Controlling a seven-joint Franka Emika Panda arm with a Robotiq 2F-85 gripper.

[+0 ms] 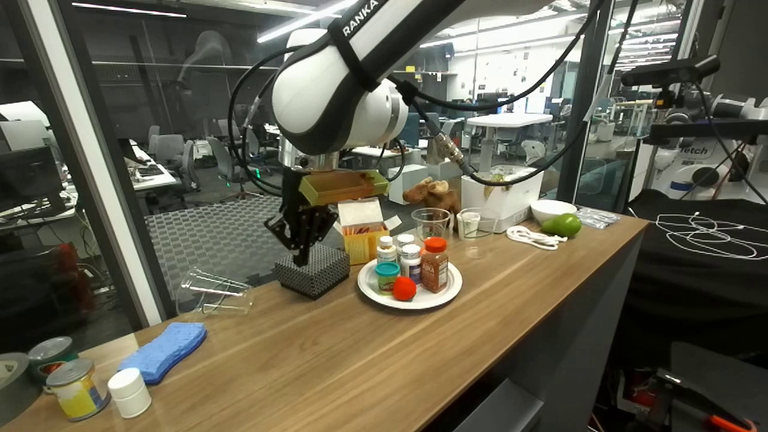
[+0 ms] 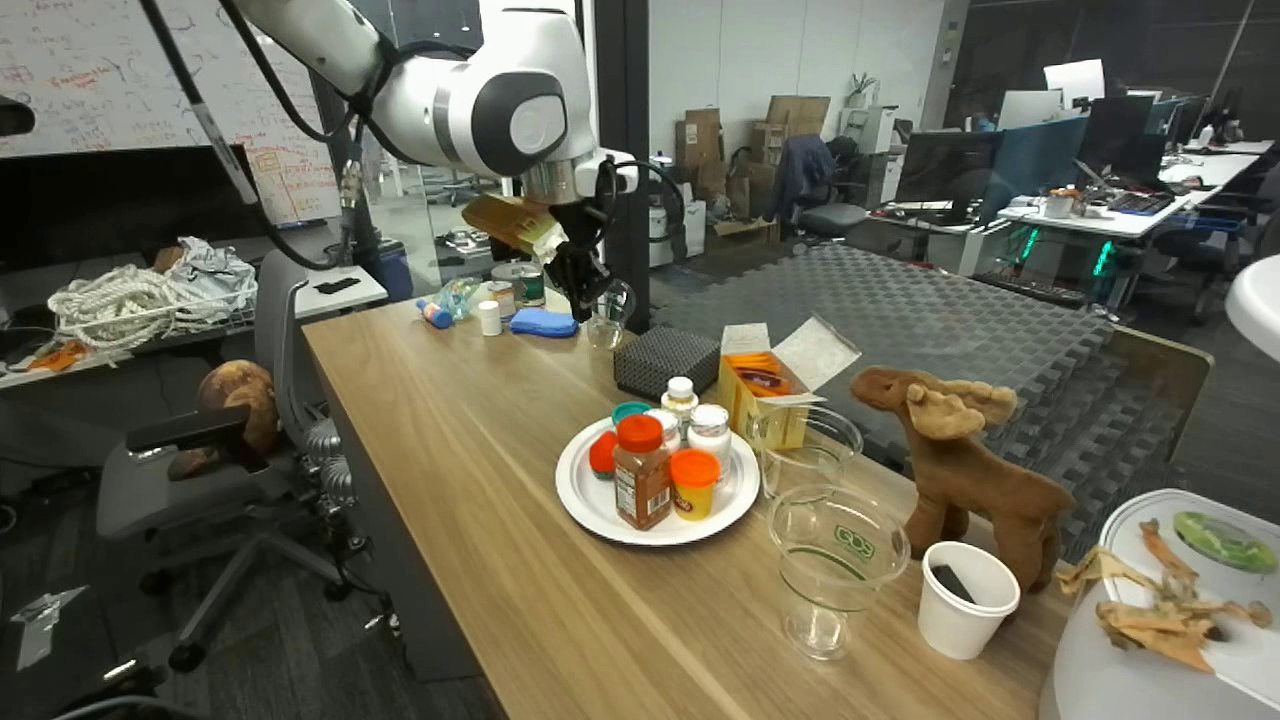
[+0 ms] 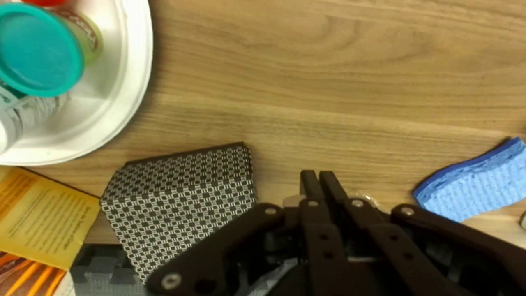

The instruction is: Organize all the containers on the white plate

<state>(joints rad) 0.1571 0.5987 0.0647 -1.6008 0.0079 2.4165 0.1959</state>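
Observation:
A cluster of small containers stands on the white plate point(image 1: 372, 295): a reddish-brown spice bottle point(image 2: 641, 480) with a red cap, a teal-lidded pot point(image 3: 39, 51), a red-lidded pot point(image 1: 404, 288), a yellow pot point(image 2: 694, 490) with an orange lid, and several white-capped bottles point(image 2: 709, 435). Off the plate, a white bottle point(image 1: 129, 393) stands at the table's far end, beside a yellow-labelled can point(image 1: 77, 390). My gripper point(image 3: 317, 174) hangs above the table, between the dark box and the sponge in the wrist view. Its fingertips are together, with nothing held.
A dark patterned box point(image 3: 185, 197) and an open yellow box point(image 1: 360, 243) border the plate. A blue sponge point(image 1: 163, 351) and a tipped clear cup point(image 1: 216, 294) lie toward the white bottle. Clear cups point(image 2: 835, 560), a paper cup point(image 2: 965, 600) and a plush moose point(image 2: 960, 460) stand past the plate.

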